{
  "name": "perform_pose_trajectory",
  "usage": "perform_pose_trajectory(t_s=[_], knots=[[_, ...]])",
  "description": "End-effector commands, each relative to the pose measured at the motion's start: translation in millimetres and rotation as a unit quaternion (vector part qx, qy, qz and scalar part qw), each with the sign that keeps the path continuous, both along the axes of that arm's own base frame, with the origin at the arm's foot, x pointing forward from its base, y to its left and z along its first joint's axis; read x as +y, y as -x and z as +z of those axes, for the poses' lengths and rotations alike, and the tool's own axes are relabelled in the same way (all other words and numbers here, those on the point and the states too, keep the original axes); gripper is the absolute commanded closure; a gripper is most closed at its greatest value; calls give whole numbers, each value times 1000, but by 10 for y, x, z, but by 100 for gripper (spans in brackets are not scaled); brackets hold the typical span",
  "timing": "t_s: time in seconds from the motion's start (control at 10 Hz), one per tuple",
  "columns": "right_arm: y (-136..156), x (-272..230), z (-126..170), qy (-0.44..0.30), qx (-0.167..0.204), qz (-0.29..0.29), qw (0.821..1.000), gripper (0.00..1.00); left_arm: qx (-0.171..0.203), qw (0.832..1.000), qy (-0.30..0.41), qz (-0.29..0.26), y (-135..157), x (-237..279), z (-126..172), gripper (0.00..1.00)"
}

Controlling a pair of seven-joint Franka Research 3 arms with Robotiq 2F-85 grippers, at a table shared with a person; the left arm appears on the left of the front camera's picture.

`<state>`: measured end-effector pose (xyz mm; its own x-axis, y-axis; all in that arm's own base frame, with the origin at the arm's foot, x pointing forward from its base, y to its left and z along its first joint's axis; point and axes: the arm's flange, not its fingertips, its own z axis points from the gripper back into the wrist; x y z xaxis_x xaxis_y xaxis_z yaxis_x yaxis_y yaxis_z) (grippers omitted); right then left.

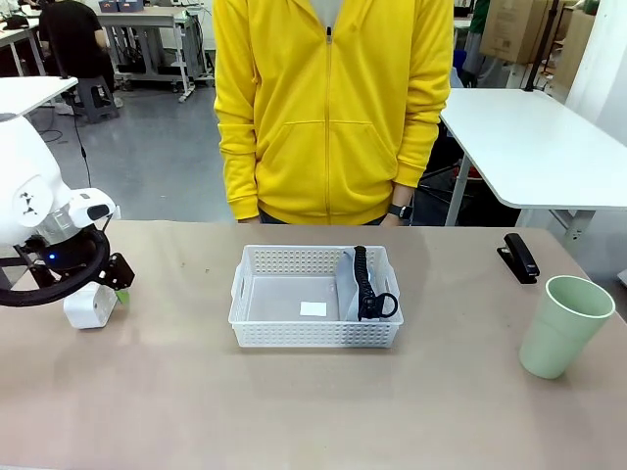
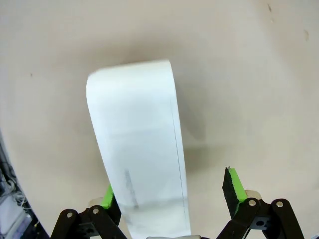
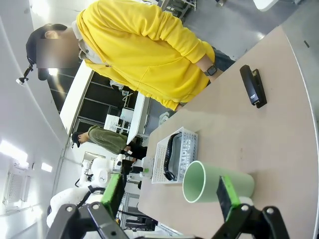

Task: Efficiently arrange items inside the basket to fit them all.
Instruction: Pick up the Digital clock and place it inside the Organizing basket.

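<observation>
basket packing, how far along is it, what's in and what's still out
Done: the pouch sits in the basket, at its right end. In hand: the left gripper is open astride the white box on the table, not yet clamped. Left: the white box, the stapler and the cup are all outside the basket. The right gripper is open, holding nothing.

A smooth beige bench (image 1: 294,411) is seen stretching across the foreground. At its far edge, a person in a bright yellow zipped hoodie (image 1: 328,108) is positioned, with a dark wristwatch (image 1: 399,211) worn on one wrist. A white rectangular side table (image 1: 529,147) is set at the right rear, and brown cardboard boxes (image 1: 509,29) are stacked beyond it.
</observation>
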<state>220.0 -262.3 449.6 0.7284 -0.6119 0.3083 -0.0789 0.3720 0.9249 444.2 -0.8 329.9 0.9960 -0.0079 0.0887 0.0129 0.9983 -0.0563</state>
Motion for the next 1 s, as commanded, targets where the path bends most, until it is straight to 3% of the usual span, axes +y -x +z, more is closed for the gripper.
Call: perform_pose_trajectory(t_s=[0.0, 0.4, 0.5, 0.6, 0.7, 0.8, 0.9], knots=[[-28, -20, 22, 3, -18, -1, 1000, 0, -8, 1000, -4, -2, -94, 54, -47, 0], [-28, -20, 22, 3, -18, -1, 1000, 0, -4, 1000, -17, 8, -128, 51, -50, 0], [-28, -20, 22, 3, -18, -1, 1000, 0, 5, 1000, -27, 10, -135, 53, -53, 8], [-28, -20, 22, 3, -18, -1, 1000, 0, 9, 1000, -28, 5, -137, 51, -53, 57], [-28, -20, 22, 3, -18, -1, 1000, 0, 5, 1000, -30, 4, -136, 53, -52, 65], [-28, -20, 22, 3, -18, -1, 1000, 0, -4, 999, -42, 13, -141, 61, -56, 100], [-28, -20, 22, 3, -18, -1, 1000, 0, -4, 999, -49, 15, -138, 59, -59, 100]])
